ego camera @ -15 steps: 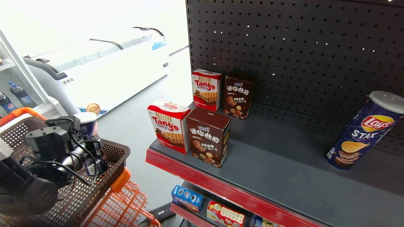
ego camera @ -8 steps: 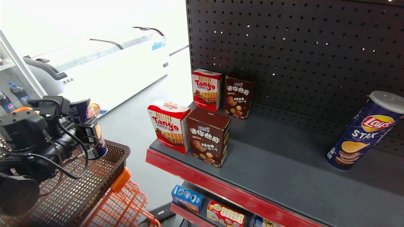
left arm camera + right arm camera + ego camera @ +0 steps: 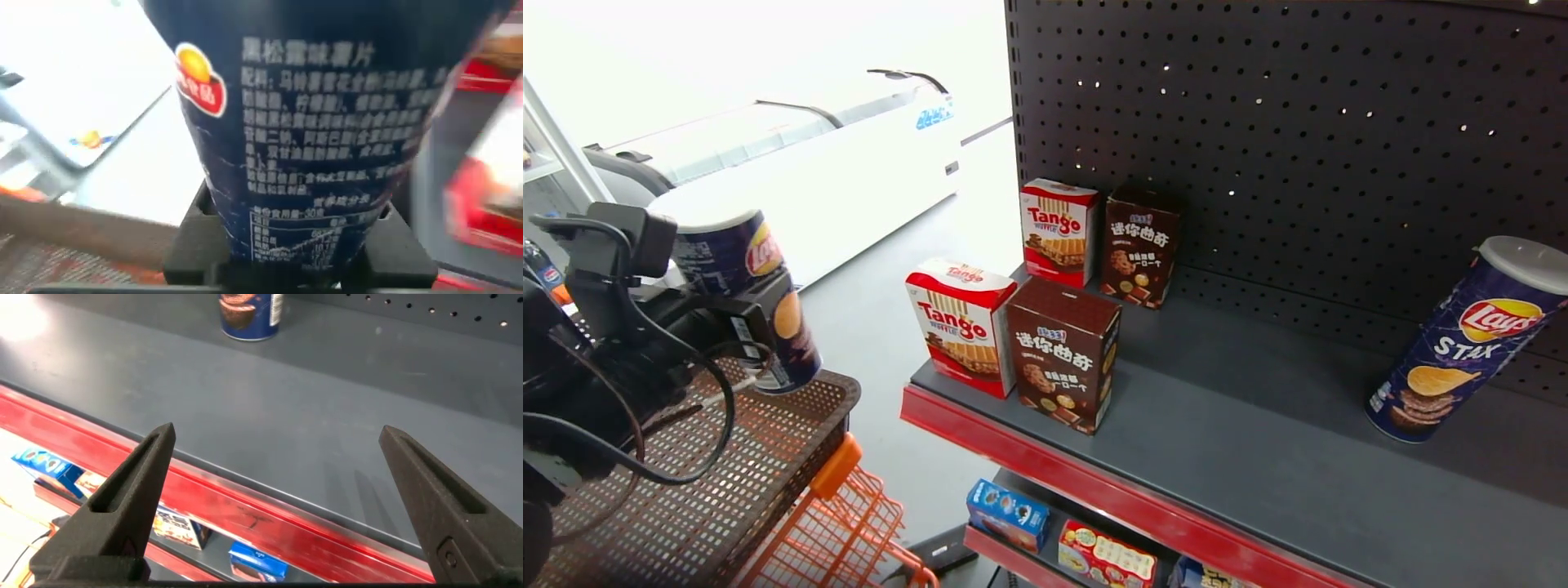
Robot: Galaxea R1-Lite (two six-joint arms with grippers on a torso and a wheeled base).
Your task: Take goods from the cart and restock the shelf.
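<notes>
Head view: left jaws clamp a cylindrical chip can (image 3: 727,257) above the perforated cart basket (image 3: 825,408); right jaws gape wide.

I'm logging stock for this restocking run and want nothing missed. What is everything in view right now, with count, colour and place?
held chip can: 1, dark blue, lifted above the cart basket
shelf chip can: 1, dark blue with white lid, tilted at the shelf's right end
wafer boxes: 2, red and white, one at the front left corner, one behind by the pegboard
cookie boxes: 2, brown, each right of a wafer box
shelf: 1, dark grey with red front edge
pegboard: 1, black, behind the shelf
cart basket: 1, brown mesh on orange frame, left of the shelf
lower-shelf boxes: at least 3, blue and mixed colours, below
freezer: 1, white, far left
left end effector: shut on the held chip can
right end effector: open, over the shelf's front edge
</notes>
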